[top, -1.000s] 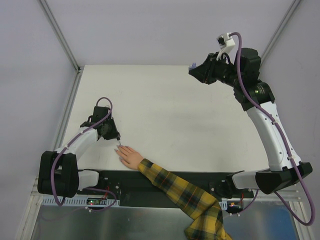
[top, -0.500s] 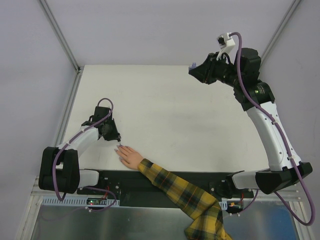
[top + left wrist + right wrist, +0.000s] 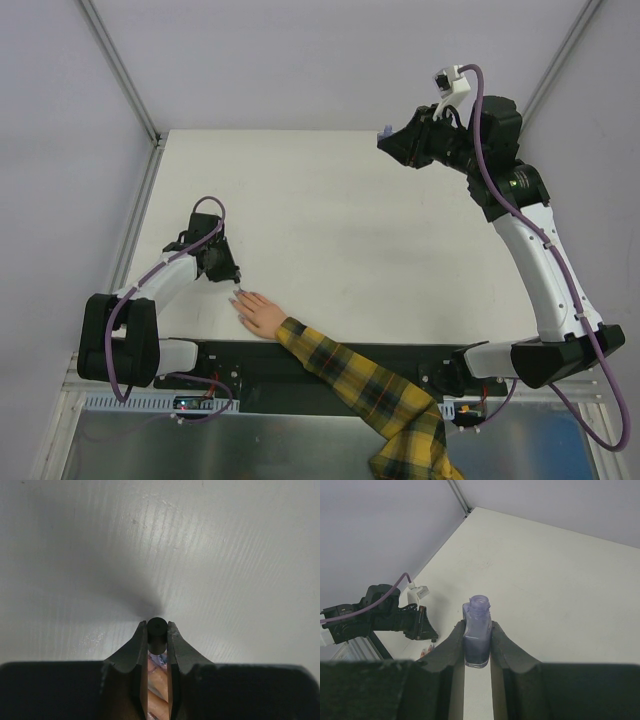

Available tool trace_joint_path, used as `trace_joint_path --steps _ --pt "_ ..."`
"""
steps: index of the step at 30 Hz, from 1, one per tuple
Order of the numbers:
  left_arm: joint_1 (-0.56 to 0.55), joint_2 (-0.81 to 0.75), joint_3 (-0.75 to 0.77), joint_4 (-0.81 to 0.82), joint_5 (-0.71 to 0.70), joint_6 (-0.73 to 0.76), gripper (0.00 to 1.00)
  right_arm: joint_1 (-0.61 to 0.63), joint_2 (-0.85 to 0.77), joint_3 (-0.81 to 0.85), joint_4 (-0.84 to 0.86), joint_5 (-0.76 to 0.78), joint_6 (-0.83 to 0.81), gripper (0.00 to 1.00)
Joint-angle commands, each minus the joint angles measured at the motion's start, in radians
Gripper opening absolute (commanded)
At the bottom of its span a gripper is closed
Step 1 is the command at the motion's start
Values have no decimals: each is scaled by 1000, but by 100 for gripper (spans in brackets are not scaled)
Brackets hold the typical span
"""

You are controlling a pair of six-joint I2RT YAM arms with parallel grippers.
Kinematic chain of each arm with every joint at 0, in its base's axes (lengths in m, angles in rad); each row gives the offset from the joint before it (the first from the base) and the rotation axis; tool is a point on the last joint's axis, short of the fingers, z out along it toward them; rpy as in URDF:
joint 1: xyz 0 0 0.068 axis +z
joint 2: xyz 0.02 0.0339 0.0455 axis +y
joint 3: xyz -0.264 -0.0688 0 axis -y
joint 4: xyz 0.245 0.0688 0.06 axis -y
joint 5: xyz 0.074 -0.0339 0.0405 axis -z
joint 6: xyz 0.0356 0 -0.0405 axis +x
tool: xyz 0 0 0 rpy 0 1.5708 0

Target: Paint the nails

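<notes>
A peach-coloured mannequin hand point(image 3: 258, 312) lies flat near the front edge of the white worktop point(image 3: 330, 230), left of centre, with its fingers pointing away toward the far left. Its yellow-and-black plaid sleeve point(image 3: 365, 390) trails off the near edge to the right. The nails point(image 3: 240, 303) are pale specks at the fingertips, too small in the overhead view to show any coating. The left claw point(image 3: 235, 279) hangs just beyond those fingertips, pointing down. In the left wrist view it is clenched on a small round black cap point(image 3: 157, 634), seen end-on between the two fingers. Peach fingers show in the narrow slot below the cap, so the claw stands just beyond the fingertips. Whether anything under the cap touches a nail cannot be told, because the cap hides it. The right claw point(image 3: 393, 140) is well apart from all this, raised high over the far part of the worktop, a little right of centre. It is grasping a small purple polish bottle point(image 3: 477, 632), upright between its fingers with the neck uncapped. From the right wrist view the left arm appears small and distant at the lower left, and a sliver of the mannequin's fingertips shows just beside it.
</notes>
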Motion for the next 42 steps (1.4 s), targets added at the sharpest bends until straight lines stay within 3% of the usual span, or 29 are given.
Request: trace_joint_path --steps 1,42 --pt "11 -8 10 -27 -31 -12 0 -4 -13 21 35 -12 8 0" --pt "31 4 96 -40 -69 9 0 -4 1 33 29 -9 2 0"
